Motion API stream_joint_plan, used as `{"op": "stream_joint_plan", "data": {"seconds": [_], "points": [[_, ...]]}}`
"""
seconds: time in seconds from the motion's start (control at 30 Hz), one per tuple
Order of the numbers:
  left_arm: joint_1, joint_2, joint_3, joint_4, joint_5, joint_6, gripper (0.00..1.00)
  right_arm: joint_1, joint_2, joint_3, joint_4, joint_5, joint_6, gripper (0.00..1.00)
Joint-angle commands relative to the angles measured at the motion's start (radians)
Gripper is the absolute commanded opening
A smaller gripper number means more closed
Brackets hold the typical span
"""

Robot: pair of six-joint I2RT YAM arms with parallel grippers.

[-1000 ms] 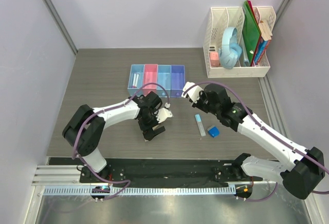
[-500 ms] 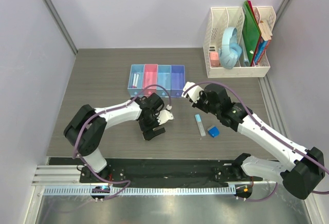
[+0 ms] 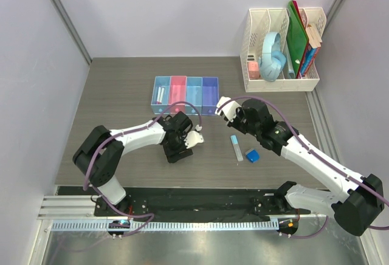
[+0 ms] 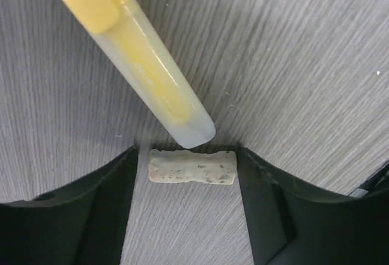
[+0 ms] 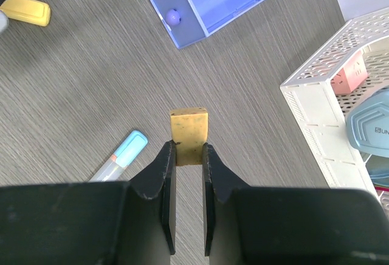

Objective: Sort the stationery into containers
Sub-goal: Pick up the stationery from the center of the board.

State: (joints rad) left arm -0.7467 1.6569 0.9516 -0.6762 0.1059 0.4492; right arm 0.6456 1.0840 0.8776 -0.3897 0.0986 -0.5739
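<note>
- Left gripper (image 4: 188, 171): the jaws stand open, low on the table (image 3: 121, 95), one finger on each side of the beige block (image 4: 192, 166). A thin gap shows at the block's left end, and the right finger is almost touching.
- Beige block: a small, pale, speckled bar with rough edges, lying flat and crosswise between the fingers.
- Yellow marker (image 4: 146, 64): a pale translucent barrel with a solid yellow cap, lying slantwise. Its rounded end sits just beyond the block; I cannot tell whether the two touch.
- Left arm (image 3: 137, 134): it runs from its base at near left, bends at the elbow and reaches right, with the wrist turned down at the near middle of the table.
- Right gripper (image 5: 188, 152): it is clamped on the orange block (image 5: 188, 132), a small ochre-orange cube with a flat top that sticks out past the fingertips, above the table.
- Right arm (image 3: 304, 152): it stretches from near right towards the far left, and the gripper ends just near of the bins' right end.
- Blue stick (image 3: 236, 147): a pale blue cap on a clear body, lying on the table to the near side of the right gripper.
- Blue wedge (image 3: 252, 154): it lies just right of the stick.
- Bins (image 3: 185, 92): four joined in a row, light blue, pink, light blue and purple-blue, at the far middle of the table.
- White rack (image 3: 282, 49): it stands at far right.
</note>
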Motion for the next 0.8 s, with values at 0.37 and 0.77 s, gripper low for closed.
{"op": "stream_joint_plan", "data": {"seconds": [0.37, 0.77], "points": [[0.004, 0.009, 0.002, -0.22, 0.123, -0.035, 0.45, -0.008, 0.094, 0.087, 0.078, 0.012, 0.011, 0.01], [0.007, -0.137, 0.174, -0.287, 0.1, -0.03, 0.47, -0.057, 0.341, 0.256, 0.182, -0.017, 0.025, 0.01]]}}
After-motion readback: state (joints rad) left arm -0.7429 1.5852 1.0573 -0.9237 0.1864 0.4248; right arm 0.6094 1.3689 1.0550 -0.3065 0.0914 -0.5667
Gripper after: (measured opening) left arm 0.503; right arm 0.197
